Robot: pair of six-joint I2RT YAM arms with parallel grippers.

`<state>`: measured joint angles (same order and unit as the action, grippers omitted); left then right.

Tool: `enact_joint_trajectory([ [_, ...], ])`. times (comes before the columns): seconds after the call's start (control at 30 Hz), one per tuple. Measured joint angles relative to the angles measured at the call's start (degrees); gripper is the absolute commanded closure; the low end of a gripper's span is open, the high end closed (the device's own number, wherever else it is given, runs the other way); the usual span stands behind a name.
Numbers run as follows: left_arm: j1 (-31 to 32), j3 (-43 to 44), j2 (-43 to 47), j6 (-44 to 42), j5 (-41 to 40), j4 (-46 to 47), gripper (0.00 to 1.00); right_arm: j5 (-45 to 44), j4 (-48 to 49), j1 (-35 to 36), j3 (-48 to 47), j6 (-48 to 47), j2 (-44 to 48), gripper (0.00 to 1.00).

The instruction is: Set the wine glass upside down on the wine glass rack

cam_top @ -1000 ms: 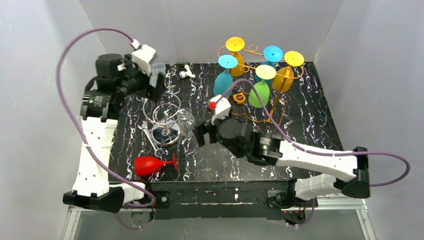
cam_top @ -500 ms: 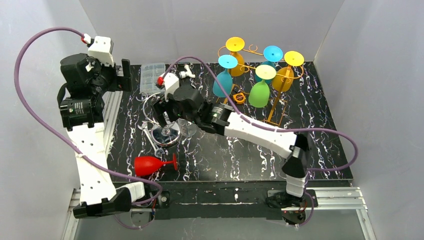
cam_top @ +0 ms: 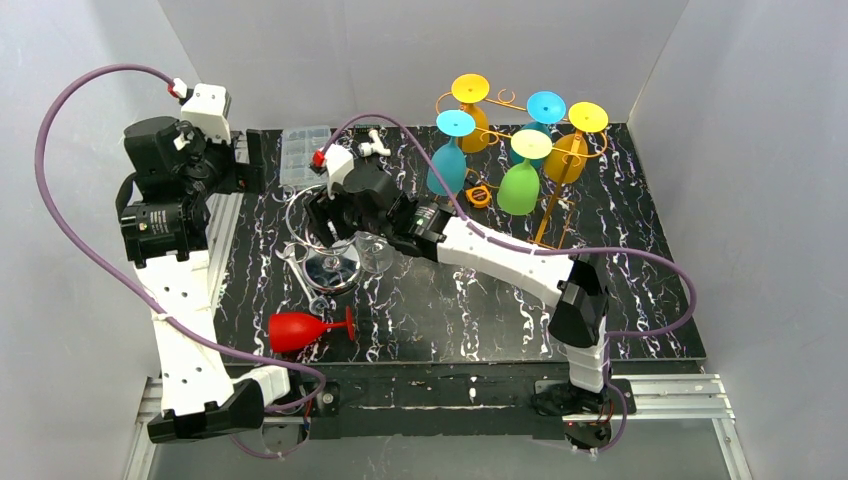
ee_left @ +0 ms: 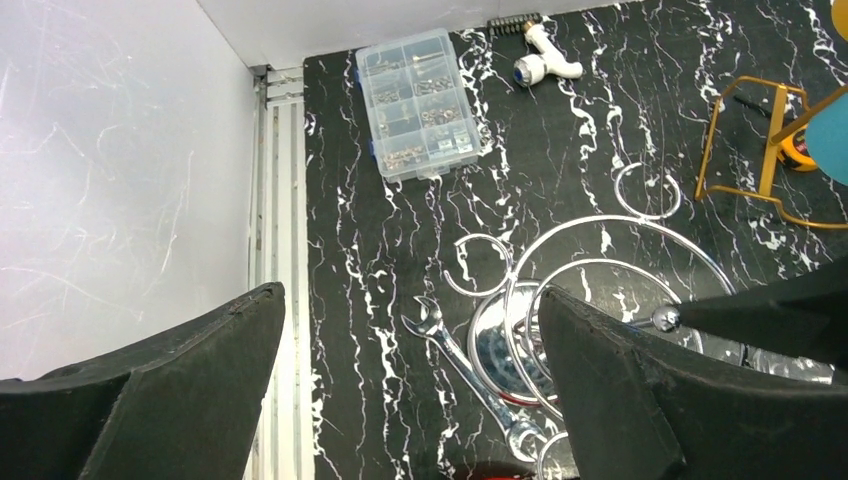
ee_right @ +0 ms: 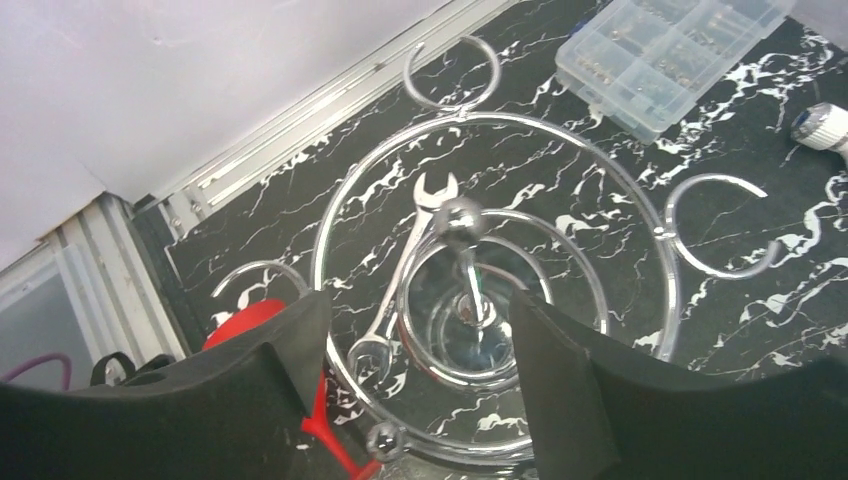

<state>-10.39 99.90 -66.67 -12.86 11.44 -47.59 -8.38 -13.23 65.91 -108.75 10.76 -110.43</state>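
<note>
Red wine glass (cam_top: 300, 330) on its side near the table's (cam_top: 620, 300) near left corner, just beside the chrome rack (cam_top: 335, 268). Right gripper (ee_right: 420, 300) above that rack, jaws apart, gripping nothing. Left gripper (ee_left: 410, 300) wide apart, empty. Clear compartment box (ee_left: 420, 100) near the far left corner, small metal parts inside.

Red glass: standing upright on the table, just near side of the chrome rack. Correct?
Not quite. The red glass is lying on its side, not upright. It is on the table, just near side of the chrome rack. The top view shows it.
</note>
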Motion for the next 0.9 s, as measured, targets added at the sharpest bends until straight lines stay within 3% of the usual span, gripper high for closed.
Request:
enact_joint_trajectory([
  [0.2, 0.00, 0.02, 0.02, -0.07, 1.05, -1.95, 0.02, 0.98, 1.57, -2.10, -0.61, 0.90, -0.20, 0.38],
  [0.47, 0.00, -0.24, 0.44, -1.03, 1.86, -3.06, 0.02, 2.49, 4.68, -2.47, -3.23, 2.56, -2.23, 0.58],
  [0.57, 0.00, -0.46, 0.92, -1.31, 2.01, -3.45, 0.02, 2.84, 5.22, -2.40, -4.66, 2.95, -4.22, 0.74],
  [0.73, 0.00, -0.59, 1.33, -2.89, 3.82, -4.44, 0.02, 2.10, 5.95, -2.97, -4.83, 1.42, -5.33, 0.89],
  [0.9, 0.00, -0.57, 1.33, -4.74, 6.14, -6.91, 0.02, 6.40, 5.49, -4.96, -3.61, 0.70, -3.87, 0.93],
])
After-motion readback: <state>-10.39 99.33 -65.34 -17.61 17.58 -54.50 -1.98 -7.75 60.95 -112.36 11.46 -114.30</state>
